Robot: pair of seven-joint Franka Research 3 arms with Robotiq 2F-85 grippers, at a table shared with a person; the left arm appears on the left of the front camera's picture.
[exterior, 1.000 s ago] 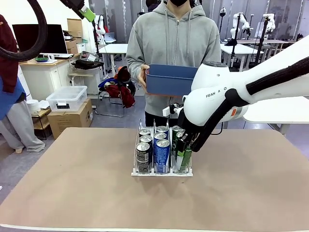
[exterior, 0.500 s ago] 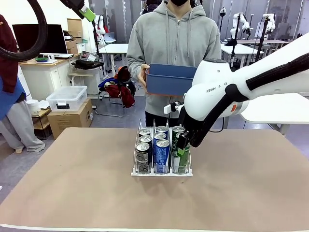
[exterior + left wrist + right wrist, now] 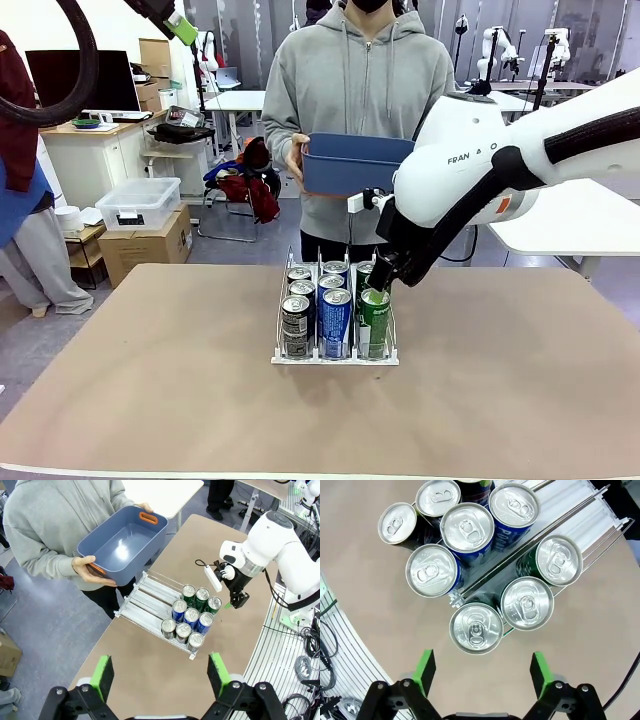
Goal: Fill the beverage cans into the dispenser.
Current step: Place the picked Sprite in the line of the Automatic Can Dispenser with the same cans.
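Dispenser: the small clear three-lane can rack with thin upright dividers and a white base edge (image 3: 336, 358) sits mid-table, its front end towards the robot's side.
Cans: nine slim aluminium drink cans with silver tops fill it three to a lane — black ones (image 3: 296, 324) in the robot's left lane, blue ones (image 3: 335, 322) in the middle, green ones in the right lane.
Front green can: the green can nearest the robot (image 3: 375, 322) stands upright at the open front of its lane, touching the can behind it in the right wrist view (image 3: 476, 628).
Right gripper: the black two-finger gripper with green pads (image 3: 381, 283) hangs just off the front right side of that front green can, jaws spread wide and holding nothing; the pads (image 3: 425, 672) stand well apart.
Left gripper: raised high above the table (image 3: 160, 676), jaws wide, nothing between them.
Person: stands at the far side holding an empty blue plastic bin (image 3: 355, 164) in both hands.
Risk, clipping: a sideways pull-away could catch a pad on the front can's rim and tip it out.
Risk, rack: a knock on the light rack could shift it on the tan tabletop (image 3: 150, 400).
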